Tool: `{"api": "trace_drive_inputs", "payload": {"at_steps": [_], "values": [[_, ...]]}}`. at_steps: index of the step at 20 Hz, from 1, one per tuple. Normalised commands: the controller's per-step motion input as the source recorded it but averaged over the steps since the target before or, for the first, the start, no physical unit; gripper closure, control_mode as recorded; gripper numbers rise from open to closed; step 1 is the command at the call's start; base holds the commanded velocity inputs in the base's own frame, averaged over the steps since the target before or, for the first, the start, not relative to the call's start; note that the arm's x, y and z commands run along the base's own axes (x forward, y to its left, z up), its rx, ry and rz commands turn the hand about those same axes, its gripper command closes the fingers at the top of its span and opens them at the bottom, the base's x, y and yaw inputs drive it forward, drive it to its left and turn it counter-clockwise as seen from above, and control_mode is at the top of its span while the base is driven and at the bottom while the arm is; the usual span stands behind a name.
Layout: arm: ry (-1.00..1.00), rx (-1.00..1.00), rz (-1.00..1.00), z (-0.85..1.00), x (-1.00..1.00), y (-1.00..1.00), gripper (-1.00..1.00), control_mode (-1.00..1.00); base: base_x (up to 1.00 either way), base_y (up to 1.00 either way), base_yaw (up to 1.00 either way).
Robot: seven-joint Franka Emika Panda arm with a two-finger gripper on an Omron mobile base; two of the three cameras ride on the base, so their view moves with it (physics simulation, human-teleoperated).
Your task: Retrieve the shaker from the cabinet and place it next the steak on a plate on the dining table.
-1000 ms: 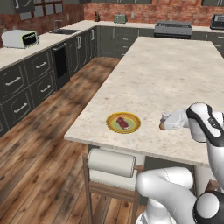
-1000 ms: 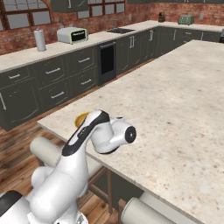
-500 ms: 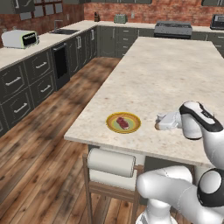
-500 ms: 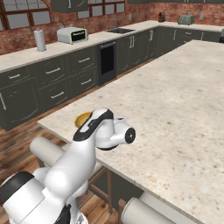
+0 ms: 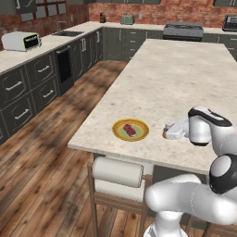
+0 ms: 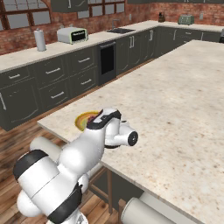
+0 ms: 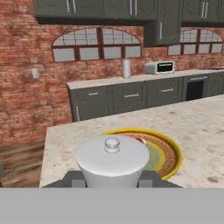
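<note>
Nearest in the hand view, the shaker (image 7: 112,162) – pale rounded top w/ a small knob – is seen between the two dark finger tips (image 7: 73,178), which sit close against its sides; the gripper (image 5: 170,131) appears closed on it, held low over the dining table (image 5: 185,78), just beside the plate (image 5: 131,129). In the left base view the shaker is partly visible at the hand's tip. Whether its base touches the stone can't be told.

The plate lies near the table's front-left corner, yellow-orange rim, greenish centre, w/ the steak (image 5: 130,130) inside it, roughly central. In the right base view the plate (image 6: 85,120) is partly covered by the arm.

Beyond the plate, the speckled top runs long and bare toward the far end. A stool (image 5: 116,177) is tucked under the near edge.

Further off – wood floor (image 5: 55,139), dark cabinets along the brick wall, a toaster oven (image 5: 21,40), a paper towel roll (image 6: 40,40), a stove (image 5: 183,30) at the far wall.
</note>
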Motion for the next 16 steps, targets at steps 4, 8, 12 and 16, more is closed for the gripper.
{"api": "trace_drive_inputs", "payload": {"at_steps": [4, 8, 12, 16], "values": [[0.00, 0.00, 0.00, -0.28, 0.33, -0.01, 1.00, -1.00, 0.00, 0.00, 0.00], [-0.01, 0.00, 0.00, -0.28, 0.28, -0.01, 1.00, -1.00, 0.00, 0.00, 0.00], [-0.03, 0.00, 0.00, -0.29, 0.25, -0.05, 1.00, -1.00, 0.00, 0.00, 0.00], [-0.03, 0.00, 0.00, -0.27, 0.25, -0.07, 1.00, -1.00, 0.00, 0.00, 0.00]]}}
